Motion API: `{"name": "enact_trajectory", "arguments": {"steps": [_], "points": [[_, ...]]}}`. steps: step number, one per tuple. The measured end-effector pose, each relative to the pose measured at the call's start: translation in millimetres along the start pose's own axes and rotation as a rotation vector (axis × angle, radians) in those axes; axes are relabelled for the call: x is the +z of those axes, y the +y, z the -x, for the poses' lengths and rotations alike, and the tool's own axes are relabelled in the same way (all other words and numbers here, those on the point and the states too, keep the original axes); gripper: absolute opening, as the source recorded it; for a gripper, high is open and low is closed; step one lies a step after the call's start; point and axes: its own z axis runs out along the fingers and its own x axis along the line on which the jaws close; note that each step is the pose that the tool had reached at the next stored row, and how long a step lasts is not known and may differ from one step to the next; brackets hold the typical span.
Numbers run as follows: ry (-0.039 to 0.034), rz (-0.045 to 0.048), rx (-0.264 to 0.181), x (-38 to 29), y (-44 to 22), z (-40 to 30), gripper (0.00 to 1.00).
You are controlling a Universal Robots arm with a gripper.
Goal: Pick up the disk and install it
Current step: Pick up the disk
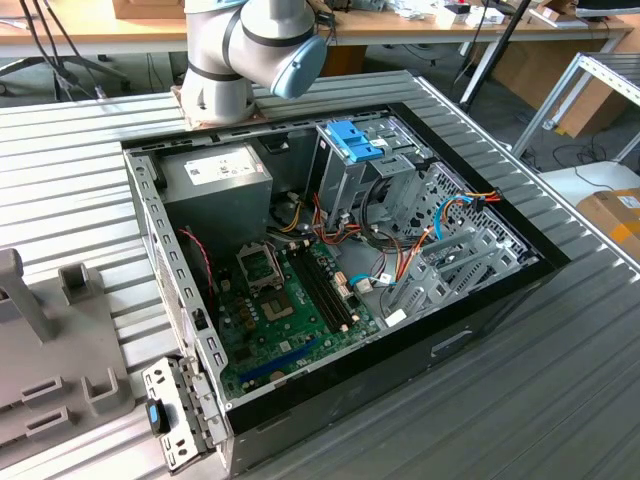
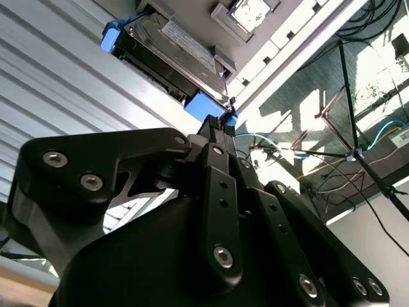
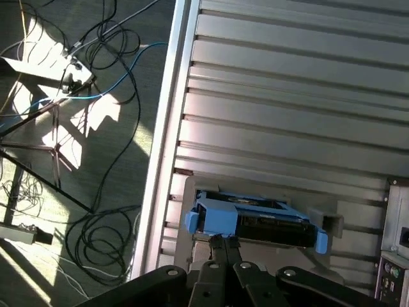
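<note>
At the exterior view's left, about eight o'clock from the case, a grey moulded plastic fixture (image 1: 45, 360) is seen on the ribbed silver metal table (image 1: 80, 170). In the middle the open black computer case (image 1: 430, 345) is laid, with a green circuit board (image 1: 265, 320) inside. At its eleven o'clock the pale grey robot arm (image 1: 250, 50) is mounted. Toward one o'clock a blue plastic latch (image 1: 352, 140) is set on a tall grey metal cage (image 1: 340, 190). In the first wrist view the flat black rectangular disk (image 3: 255, 224), framed by bright blue rails, is laid in the grey fixture on the ribbed table close to its edge. The black gripper (image 3: 223, 242) is held well above the blue frame. In the second wrist view the gripper (image 2: 216, 125) is also seen well above the disk. The gripper is clenched.
</note>
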Motion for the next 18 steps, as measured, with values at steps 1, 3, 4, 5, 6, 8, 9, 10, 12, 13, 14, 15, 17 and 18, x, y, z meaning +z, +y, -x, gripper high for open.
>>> {"name": "enact_trajectory", "arguments": {"steps": [1, 3, 4, 5, 6, 8, 9, 10, 12, 13, 14, 15, 17, 18], "points": [[0.0006, -0.0006, -0.017, 0.0, 0.0, 0.0, 0.11], [0.0015, -0.0014, -0.04, 0.0, 0.0, 0.0, 0.11], [0.0018, -0.0018, -0.05, 0.0, 0.0, 0.0, 0.11], [0.0023, -0.0022, -0.061, 0.0, 0.0, 0.0, 0.11], [0.0026, -0.0025, -0.07, 0.0, 0.0, 0.0, 0.11], [0.0035, -0.0033, -0.093, 0.0, 0.1, 0.0, 0.11], [0.0038, -0.0037, -0.105, 0.1, 0.1, 0.0, 0.11], [0.0046, -0.0044, -0.124, 0.1, 0.1, 0.0, 0.11], [0.0064, -0.0061, -0.172, 0.2, 0.1, 0.0, 0.11], [0.0077, -0.0074, -0.207, 0.2, 0.1, 0.0, 0.11], [0.0087, -0.0083, -0.234, 0.3, 0.2, 0.1, 0.11], [0.0093, -0.0089, -0.25, 0.4, 0.2, 0.0, 0.11], [0.0115, -0.0109, -0.306, 0.5, 0.2, 0.1, 0.11], [0.012, -0.0115, -0.322, 0.6, 0.2, 0.1, 0.11]]}}
